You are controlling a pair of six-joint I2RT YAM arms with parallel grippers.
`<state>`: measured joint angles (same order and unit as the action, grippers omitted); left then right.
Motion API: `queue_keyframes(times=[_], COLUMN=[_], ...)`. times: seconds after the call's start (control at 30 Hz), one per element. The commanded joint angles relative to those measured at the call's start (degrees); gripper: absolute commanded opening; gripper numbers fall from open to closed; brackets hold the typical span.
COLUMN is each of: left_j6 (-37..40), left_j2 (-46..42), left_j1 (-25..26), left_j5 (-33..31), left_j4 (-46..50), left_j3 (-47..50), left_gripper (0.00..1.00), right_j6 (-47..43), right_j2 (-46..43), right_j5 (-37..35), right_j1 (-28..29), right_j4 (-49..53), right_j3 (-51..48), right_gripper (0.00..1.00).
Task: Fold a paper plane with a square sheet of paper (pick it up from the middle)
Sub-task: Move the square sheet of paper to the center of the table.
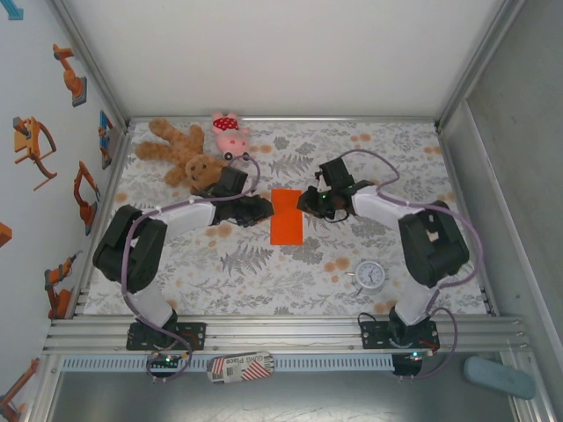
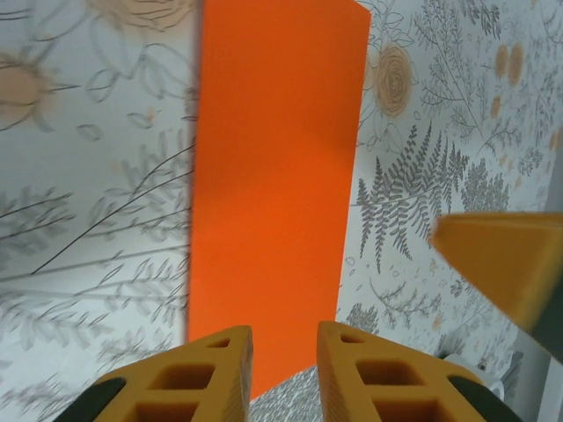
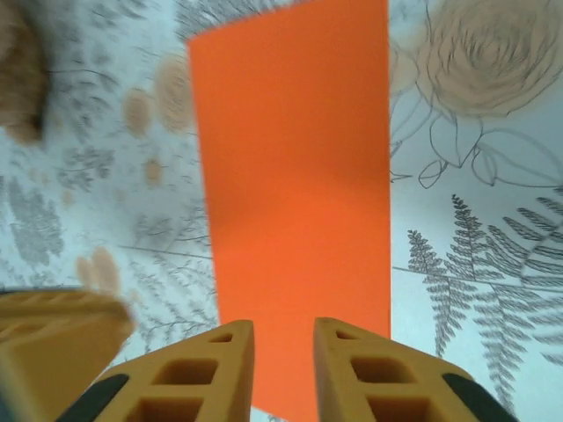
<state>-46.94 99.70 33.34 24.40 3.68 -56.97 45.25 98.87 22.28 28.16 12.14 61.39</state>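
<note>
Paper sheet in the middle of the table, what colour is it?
The paper sheet is plain bright orange, clearest in the left wrist view.

An orange sheet of paper [image 3: 295,176], a long rectangle, lies on the floral surface [image 3: 475,290], running from top centre down to the right pincer [image 3: 283,327]. The pincer's yellow fingers [image 3: 202,369] stand slightly apart at bottom centre. Blurred brown plush [image 3: 19,79] sits upper left.

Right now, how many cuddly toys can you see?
2. The brown teddy bear lies near the far left corner; the pink pig sits just right of it by the back edge.
</note>
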Motion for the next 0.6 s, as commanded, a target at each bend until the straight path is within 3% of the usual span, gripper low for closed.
queue_keyframes(times=[0.0, 0.1, 0.13, 0.17, 0.33, 0.57], left_j6=[-1.9, -2.6, -2.7, -2.8, -4.0, -2.7], left_j2=[2.9, 5.7, 6.5, 7.2, 11.0, 14.4], left_j1=[0.7, 0.8, 0.8, 0.9, 0.8, 0.9], left_j5=[-0.2, -0.2, -0.2, -0.6, -0.5, -3.4], left_j4=[-0.9, -1.3, -1.2, -1.1, -1.6, 0.8], left_j3=[-3.5, -5.7, -6.3, -6.9, -8.8, -9.3], left_gripper=[0.29, 0.29, 0.3, 0.31, 0.31, 0.31], right_j6=[2.0, 2.5, 2.6, 2.8, 5.4, 9.2], right_j2=[-5.5, -8.9, -9.7, -10.5, -12.9, -11.1], right_j5=[-6.6, -7.9, -8.0, -8.2, -8.0, -3.3], right_j1=[0.0, -0.3, -0.5, -0.6, -0.7, -0.7], right_j4=[1.1, 1.1, 1.2, 1.3, 0.2, -8.9], right_j3=[-4.9, -7.7, -8.5, -9.1, -12.1, -15.8], right_gripper=[0.33, 0.41, 0.51, 0.53, 0.53, 0.52])
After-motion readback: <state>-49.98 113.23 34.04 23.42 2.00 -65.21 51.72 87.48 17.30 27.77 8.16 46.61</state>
